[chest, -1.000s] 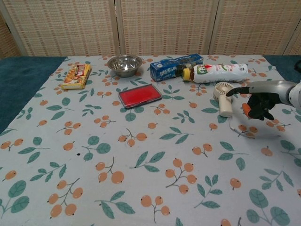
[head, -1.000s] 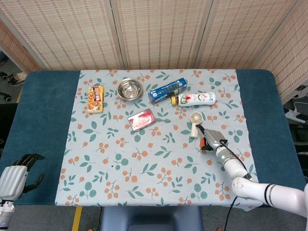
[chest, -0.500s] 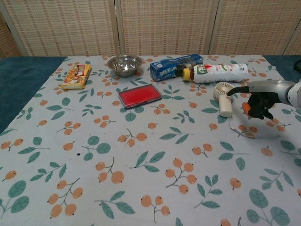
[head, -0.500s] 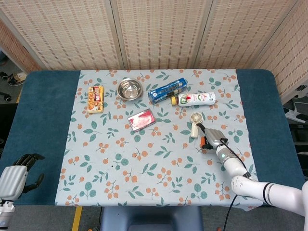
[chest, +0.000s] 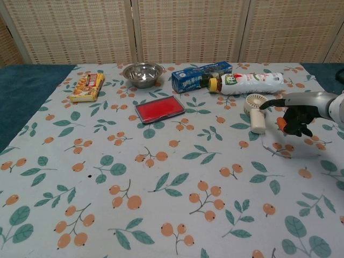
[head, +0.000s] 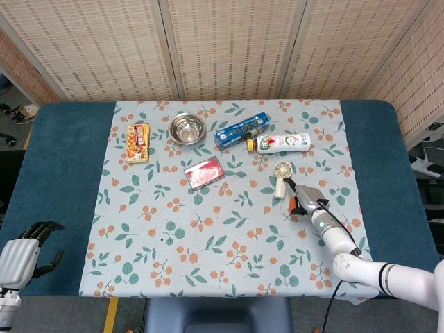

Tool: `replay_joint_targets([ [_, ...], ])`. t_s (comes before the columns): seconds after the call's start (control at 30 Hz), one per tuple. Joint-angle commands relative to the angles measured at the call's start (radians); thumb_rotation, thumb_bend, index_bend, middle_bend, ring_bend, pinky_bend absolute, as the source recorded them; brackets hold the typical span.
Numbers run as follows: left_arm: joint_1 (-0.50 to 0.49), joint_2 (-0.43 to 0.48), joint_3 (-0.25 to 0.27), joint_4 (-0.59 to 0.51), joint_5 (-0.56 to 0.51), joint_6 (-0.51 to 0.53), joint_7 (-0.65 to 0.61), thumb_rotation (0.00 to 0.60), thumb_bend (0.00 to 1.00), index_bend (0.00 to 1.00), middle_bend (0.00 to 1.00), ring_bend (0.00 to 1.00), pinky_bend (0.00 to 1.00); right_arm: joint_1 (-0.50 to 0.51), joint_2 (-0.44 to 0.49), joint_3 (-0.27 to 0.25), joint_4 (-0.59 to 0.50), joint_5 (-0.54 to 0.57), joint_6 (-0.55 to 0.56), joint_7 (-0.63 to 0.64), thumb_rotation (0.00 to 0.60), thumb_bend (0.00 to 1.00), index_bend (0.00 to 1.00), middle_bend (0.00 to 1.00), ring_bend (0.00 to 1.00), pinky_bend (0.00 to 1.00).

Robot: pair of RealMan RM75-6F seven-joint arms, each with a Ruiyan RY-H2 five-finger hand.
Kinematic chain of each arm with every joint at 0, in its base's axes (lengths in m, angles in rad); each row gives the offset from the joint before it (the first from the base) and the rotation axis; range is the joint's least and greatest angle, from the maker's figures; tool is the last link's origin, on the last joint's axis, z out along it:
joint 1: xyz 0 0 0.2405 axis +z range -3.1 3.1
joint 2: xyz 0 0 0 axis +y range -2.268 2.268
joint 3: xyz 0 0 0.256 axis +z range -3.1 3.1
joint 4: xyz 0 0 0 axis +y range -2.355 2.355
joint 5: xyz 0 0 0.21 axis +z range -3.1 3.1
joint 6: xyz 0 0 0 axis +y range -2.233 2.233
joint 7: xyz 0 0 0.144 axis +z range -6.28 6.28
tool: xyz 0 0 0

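Head view shows almost nothing moved in the last second: on the desk [head: 62, 173] lie one bottle [head: 280, 143], one blue box [head: 240, 130], one bowl [head: 187, 127], one fan [chest: 255, 112] beside my right hand [chest: 294, 115], fingers curled on something orange, left hand [head: 24, 253] off-cloth, loosely apart.

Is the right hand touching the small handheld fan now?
Cannot tell. In the chest view the right hand stretches a fingertip to the handheld fan head, but neither contact nor gap shows plainly.
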Motion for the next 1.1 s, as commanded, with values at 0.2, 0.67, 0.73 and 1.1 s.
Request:
replay_joint_targets([
  [0.2,-0.001,0.0,0.001,0.001,0.0,-0.003,0.001,0.6,0.35,0.29,0.26,0.2,0.37,0.003,-0.005,-0.002,0.009,0.002,-0.007,0.004,0.6,0.75,0.0,0.81,0.7,0.74],
  [0.67,0.0,0.0,0.001,0.001,-0.002,-0.002,0.001,0.6,0.35,0.3,0.26,0.2,0.37,0.003,0.0,-0.003,-0.014,-0.012,0.009,0.004,0.6,0.75,0.0,0.81,0.7,0.74],
  [0.73,0.0,0.0,0.001,0.001,-0.001,-0.003,0.002,0.6,0.35,0.29,0.26,0.2,0.37,0.003,-0.001,-0.002,-0.012,-0.012,0.009,0.005,0.6,0.75,0.0,0.81,0.7,0.74],
  [1.1,-0.001,0.0,0.0,0.001,-0.003,-0.004,0.0,0.6,0.35,0.29,0.26,0.2,0.37,0.004,-0.01,-0.006,0.006,-0.006,-0.003,0.008,0.6,0.75,0.0,0.81,0.7,0.74],
])
